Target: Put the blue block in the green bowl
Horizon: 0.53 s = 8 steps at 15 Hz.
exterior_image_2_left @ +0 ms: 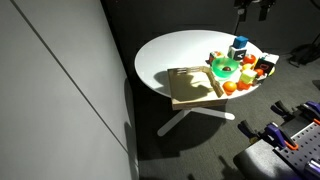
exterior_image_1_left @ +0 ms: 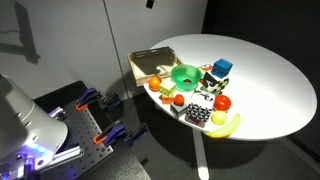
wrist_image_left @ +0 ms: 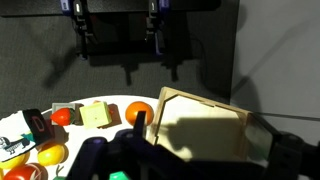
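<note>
Round white desk [exterior_image_1_left: 270, 80], dark room. Blue block [exterior_image_1_left: 222, 68] among toys, at 3 o'clock of green bowl [exterior_image_1_left: 185, 74] in an exterior view. Wooden tray [exterior_image_1_left: 150, 64] at bowl's 9 o'clock. End effector [wrist_image_left: 190, 160] released, empty, above desk.

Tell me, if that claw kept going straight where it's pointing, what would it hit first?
Probably the tan wooden tray: in the wrist view it lies ahead of the open gripper, which hangs high above the table. Depth is unclear, so this is only a guess.
</note>
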Available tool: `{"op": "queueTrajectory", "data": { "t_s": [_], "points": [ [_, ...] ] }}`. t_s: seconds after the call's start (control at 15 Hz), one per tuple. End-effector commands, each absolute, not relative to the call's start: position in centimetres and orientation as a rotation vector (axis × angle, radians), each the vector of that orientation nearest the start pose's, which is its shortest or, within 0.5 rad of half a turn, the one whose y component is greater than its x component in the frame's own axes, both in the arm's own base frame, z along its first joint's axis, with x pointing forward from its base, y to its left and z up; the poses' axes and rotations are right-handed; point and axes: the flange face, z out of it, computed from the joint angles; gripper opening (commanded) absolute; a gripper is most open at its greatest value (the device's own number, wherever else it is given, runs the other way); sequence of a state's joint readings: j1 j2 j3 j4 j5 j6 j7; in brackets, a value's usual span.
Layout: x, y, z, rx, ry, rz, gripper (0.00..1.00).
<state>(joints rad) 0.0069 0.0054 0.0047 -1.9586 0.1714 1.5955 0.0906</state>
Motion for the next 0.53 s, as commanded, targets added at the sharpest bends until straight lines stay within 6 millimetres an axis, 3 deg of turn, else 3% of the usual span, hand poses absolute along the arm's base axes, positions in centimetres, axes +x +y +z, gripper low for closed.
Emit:
{"op": "queueTrajectory", "data": {
  "t_s": [0.0, 0.47],
  "points": [
    [51.5, 2.4, 44.8, -2.935, 0.169, 0.561, 1.0],
    [54.0, 1.2, 42.4, -2.91, 0.255, 0.579, 1.0]
  ]
}}
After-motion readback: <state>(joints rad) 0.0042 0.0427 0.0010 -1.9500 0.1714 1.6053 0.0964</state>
